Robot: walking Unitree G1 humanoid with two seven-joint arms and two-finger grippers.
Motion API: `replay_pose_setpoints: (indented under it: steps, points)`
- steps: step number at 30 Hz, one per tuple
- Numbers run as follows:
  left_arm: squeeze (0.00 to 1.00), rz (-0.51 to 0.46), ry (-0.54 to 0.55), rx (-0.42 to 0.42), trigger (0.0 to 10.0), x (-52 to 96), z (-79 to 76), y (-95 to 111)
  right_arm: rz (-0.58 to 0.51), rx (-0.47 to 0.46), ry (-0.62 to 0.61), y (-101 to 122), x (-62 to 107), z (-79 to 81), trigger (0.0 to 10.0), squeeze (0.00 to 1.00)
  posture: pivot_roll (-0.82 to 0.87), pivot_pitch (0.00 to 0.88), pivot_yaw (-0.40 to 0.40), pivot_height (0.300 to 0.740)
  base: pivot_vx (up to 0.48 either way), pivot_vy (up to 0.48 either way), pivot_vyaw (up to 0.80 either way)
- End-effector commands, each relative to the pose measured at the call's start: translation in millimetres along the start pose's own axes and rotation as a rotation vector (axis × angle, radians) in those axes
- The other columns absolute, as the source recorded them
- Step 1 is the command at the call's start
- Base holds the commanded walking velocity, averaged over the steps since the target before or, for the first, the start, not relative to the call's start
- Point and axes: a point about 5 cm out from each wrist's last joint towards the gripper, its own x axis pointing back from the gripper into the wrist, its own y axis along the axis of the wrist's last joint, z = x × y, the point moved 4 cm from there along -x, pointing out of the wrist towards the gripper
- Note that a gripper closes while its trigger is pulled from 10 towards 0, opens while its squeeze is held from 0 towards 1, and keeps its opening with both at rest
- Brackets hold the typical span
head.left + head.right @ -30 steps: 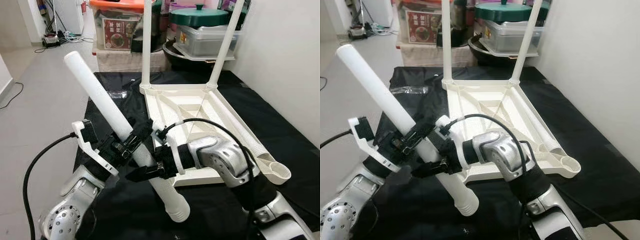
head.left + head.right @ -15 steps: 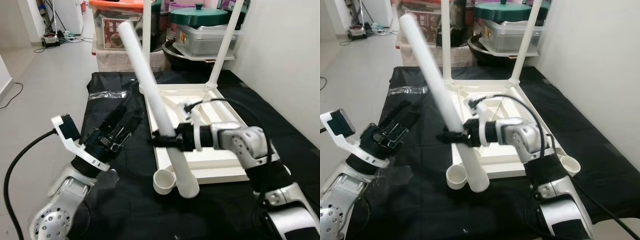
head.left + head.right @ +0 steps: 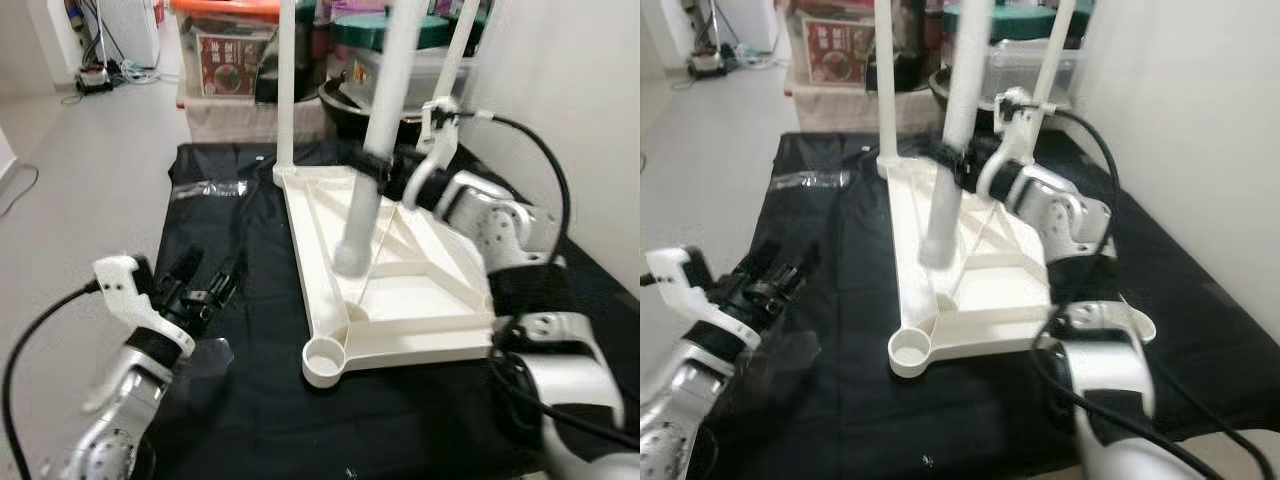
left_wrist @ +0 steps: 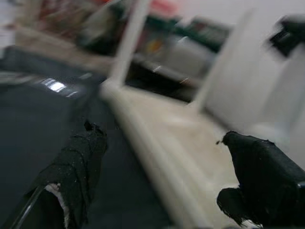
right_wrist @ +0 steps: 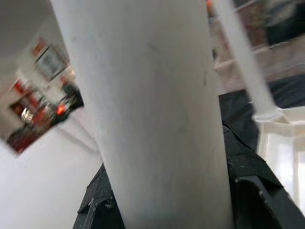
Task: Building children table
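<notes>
Your right gripper (image 3: 372,168) pinched the white table leg (image 3: 372,150) near-upright over the upturned white tabletop (image 3: 400,290) on the black cloth (image 3: 240,400). Your left gripper (image 3: 200,290), fingers spread, hovered empty at near left.

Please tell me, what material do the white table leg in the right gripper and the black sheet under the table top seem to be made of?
The table leg, held by the right gripper, looks like moulded plastic: uniform white, smooth, slightly matte. The table top looks the same, with moulded ribs. The black sheet seems to be thin plastic film or cloth; its creases shine a little, so I cannot be sure.
</notes>
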Motion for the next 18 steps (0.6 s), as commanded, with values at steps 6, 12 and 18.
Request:
replay_pose_setpoints:
  steps: [6,12,18]
  points:
    - [0.00,0.098,0.049,-0.074,10.0,10.1,11.3,-16,-0.105,-0.181,-0.103,-4,-6.8,-4.9,0.0,0.00,0.11,0.000,-0.080,0.740,0.000,0.000,0.00]
    - [0.00,0.127,0.012,-0.095,10.0,14.1,7.3,-23,-0.118,-0.236,-0.072,-18,-8.1,5.2,0.0,0.00,0.11,0.000,-0.071,0.740,0.000,0.000,0.00]
    - [0.00,0.135,-0.020,-0.098,10.0,13.6,3.0,-28,-0.133,-0.239,-0.011,-21,-9.1,13.6,0.0,0.00,0.11,0.000,-0.066,0.740,0.000,0.000,0.00]
